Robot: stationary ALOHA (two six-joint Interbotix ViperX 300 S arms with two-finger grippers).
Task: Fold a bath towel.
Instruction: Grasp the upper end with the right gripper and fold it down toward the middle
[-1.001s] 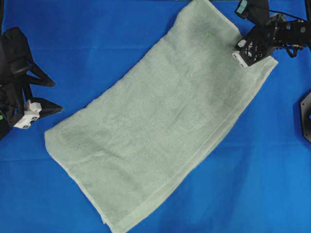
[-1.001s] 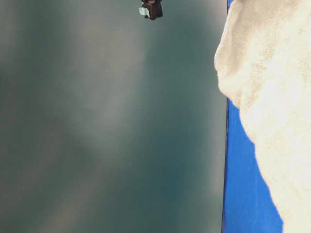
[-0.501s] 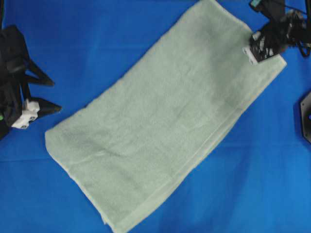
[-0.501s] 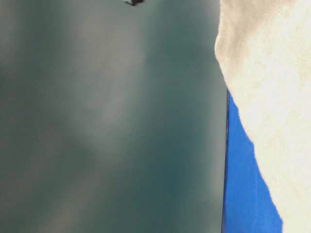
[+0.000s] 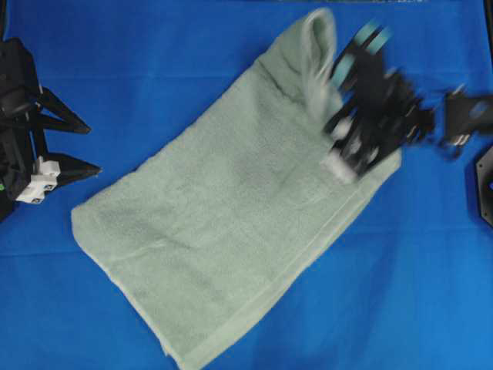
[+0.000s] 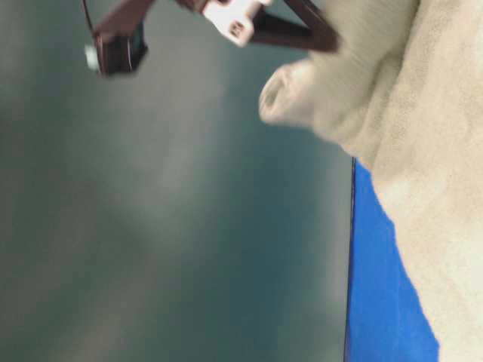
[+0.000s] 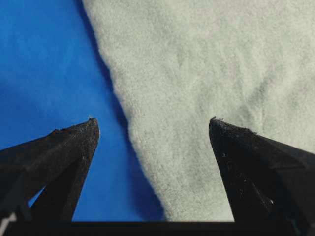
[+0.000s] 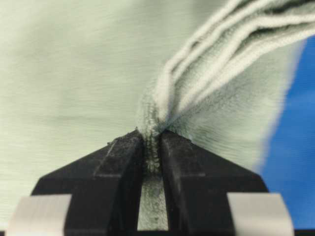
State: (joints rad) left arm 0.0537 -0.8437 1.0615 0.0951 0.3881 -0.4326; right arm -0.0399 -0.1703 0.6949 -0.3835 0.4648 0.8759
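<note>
Right fingers [image 8: 152,142] pinched tight on the bath towel [image 5: 231,223] far edge, lifted; left fingers [image 7: 152,123] wide apart, holding nothing.

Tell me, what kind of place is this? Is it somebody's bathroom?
Probably not a bathroom. It looks like a robot practice table: a bright blue cloth covers it, a green bath towel lies spread on top, and two black robot grippers, the left gripper and the right gripper, work over it.

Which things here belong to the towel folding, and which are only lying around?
Belongs to the job:
- bath towel
- right end effector, shut on a towel edge
- left end effector, open

Only around:
- blue cloth underneath
</note>
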